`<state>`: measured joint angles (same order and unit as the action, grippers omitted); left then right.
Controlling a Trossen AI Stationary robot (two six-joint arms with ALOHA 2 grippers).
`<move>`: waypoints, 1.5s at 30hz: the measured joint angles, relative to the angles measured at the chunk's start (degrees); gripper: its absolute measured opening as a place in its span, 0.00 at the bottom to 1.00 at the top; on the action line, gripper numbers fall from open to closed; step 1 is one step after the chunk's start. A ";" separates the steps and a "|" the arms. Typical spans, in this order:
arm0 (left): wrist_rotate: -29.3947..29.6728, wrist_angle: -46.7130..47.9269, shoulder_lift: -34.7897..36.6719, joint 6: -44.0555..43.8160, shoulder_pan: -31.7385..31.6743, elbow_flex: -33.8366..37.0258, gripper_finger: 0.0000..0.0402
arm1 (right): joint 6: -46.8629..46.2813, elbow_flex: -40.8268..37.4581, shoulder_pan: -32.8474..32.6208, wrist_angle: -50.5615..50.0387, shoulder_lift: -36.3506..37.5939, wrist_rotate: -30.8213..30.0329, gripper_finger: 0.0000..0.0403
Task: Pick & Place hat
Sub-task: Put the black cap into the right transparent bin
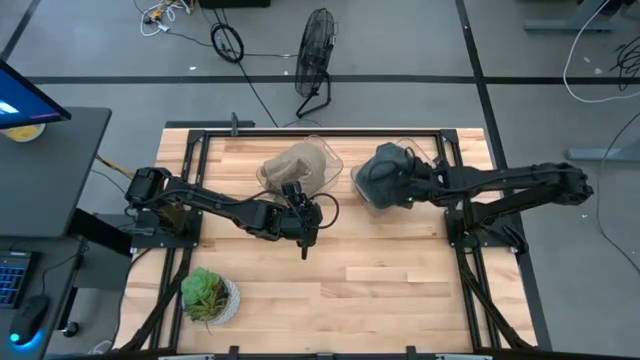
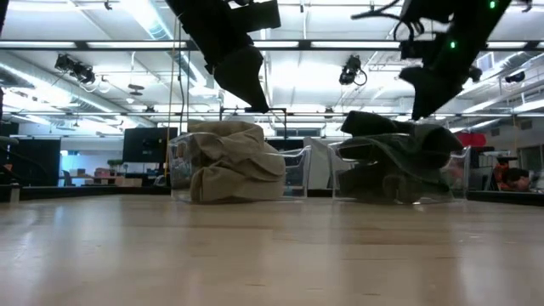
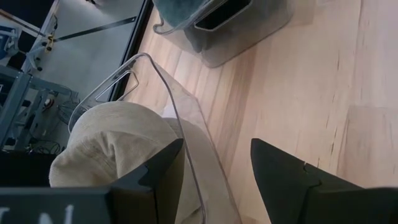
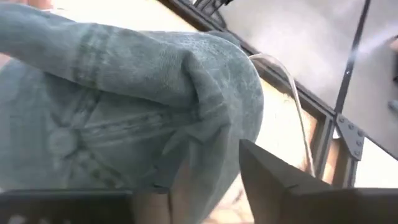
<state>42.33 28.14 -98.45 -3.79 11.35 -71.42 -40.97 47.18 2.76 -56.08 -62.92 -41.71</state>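
Note:
A tan hat (image 1: 296, 163) lies crumpled in a clear bin (image 1: 333, 160) on the far half of the table. A dark grey-green hat (image 1: 383, 175) sits in a second clear bin (image 1: 362, 198) to its right. My left gripper (image 3: 214, 146) is open and hovers above the tan hat's bin at its near side, with the bin's rim (image 3: 180, 118) running below the gap. In the low view it (image 2: 246, 93) hangs clear above the tan hat (image 2: 234, 161). My right gripper (image 4: 211, 155) is open, low over the dark hat (image 4: 124, 93). My right gripper comes at the dark hat from above. The hat's cloth (image 4: 177, 168) shows behind one finger in the wrist view. The other finger (image 4: 280, 180) stands bare, with wood showing between it and the cloth. Whether the finger in front of the cloth touches the hat I cannot tell.
A potted plant (image 1: 208, 295) stands at the table's near left corner. Bare wood (image 1: 400, 270) fills the near half of the table. A black frame (image 1: 470, 215) runs along the table's sides. A fan (image 1: 318, 45) stands on the floor beyond the far edge.

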 joint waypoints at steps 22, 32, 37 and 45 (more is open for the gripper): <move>-0.04 0.02 -0.02 0.04 0.09 0.02 0.47 | 18.91 5.29 5.92 22.64 -14.65 9.88 0.03; -0.02 0.02 -0.02 0.00 0.09 0.02 0.47 | 18.41 5.35 8.18 21.60 -24.08 10.71 0.01; -0.02 0.02 -0.02 -0.02 0.07 0.02 0.47 | 19.96 5.58 8.59 21.76 -22.99 11.21 0.01; -0.02 0.02 -0.02 -0.04 0.07 0.02 0.47 | 20.41 11.05 6.53 12.30 -16.25 11.54 0.01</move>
<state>42.30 28.16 -98.48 -3.84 11.42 -71.40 -20.57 58.23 9.29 -43.79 -79.17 -30.17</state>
